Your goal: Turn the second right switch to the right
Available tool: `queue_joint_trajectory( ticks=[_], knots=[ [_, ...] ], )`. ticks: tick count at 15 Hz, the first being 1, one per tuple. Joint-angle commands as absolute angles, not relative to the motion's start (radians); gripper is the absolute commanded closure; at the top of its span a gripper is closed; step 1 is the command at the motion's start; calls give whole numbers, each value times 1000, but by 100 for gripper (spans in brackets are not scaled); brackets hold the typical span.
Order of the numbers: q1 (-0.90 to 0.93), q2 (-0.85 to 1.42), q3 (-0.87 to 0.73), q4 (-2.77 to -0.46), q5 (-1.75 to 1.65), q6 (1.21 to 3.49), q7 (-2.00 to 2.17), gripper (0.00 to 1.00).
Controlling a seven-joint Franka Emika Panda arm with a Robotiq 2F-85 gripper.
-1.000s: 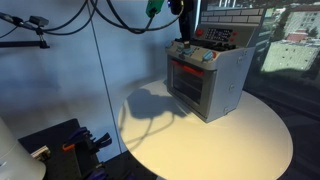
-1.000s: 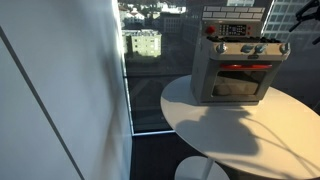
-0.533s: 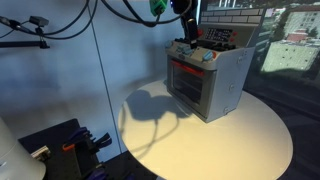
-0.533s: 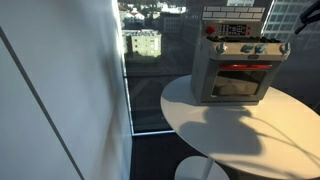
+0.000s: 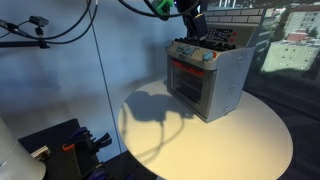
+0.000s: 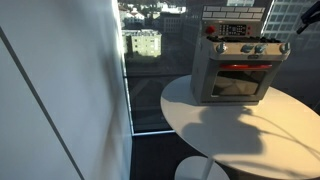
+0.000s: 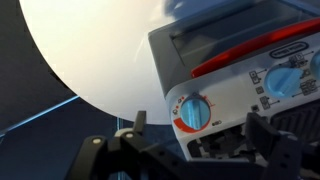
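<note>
A grey toy oven [image 5: 207, 80] with a red-trimmed door stands on a round white table [image 5: 230, 145]; it also shows in an exterior view [image 6: 236, 76]. A row of blue knobs [image 5: 195, 52] runs along its top panel. My gripper [image 5: 194, 24] hovers just above that panel, touching nothing. In the wrist view my gripper [image 7: 200, 124] is open and empty, its fingers on either side of a blue knob with a red arc [image 7: 192, 112]. More blue knobs [image 7: 287, 77] sit further along the panel. I cannot tell which knob is the second right one.
The oven stands near the table's far edge, by a window onto city buildings [image 6: 145, 45]. A pale wall panel [image 6: 60, 90] fills one side. Black gear [image 5: 65, 145] lies on a raised black stand beside the table. The table rim [image 6: 190, 135] drops off in front.
My gripper has shifted sideways above the oven's top panel, closer over the knob row. The oven has not moved.
</note>
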State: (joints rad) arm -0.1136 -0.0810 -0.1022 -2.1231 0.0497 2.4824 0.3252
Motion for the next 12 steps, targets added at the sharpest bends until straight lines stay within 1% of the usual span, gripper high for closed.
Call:
queue_joint_trajectory(
  ticks=[1,12],
  knots=[
    [-123,-55,-107,-2103,17,2531,298,0],
    [-119,25,-115,-2067,2,2585,243,0]
  ],
)
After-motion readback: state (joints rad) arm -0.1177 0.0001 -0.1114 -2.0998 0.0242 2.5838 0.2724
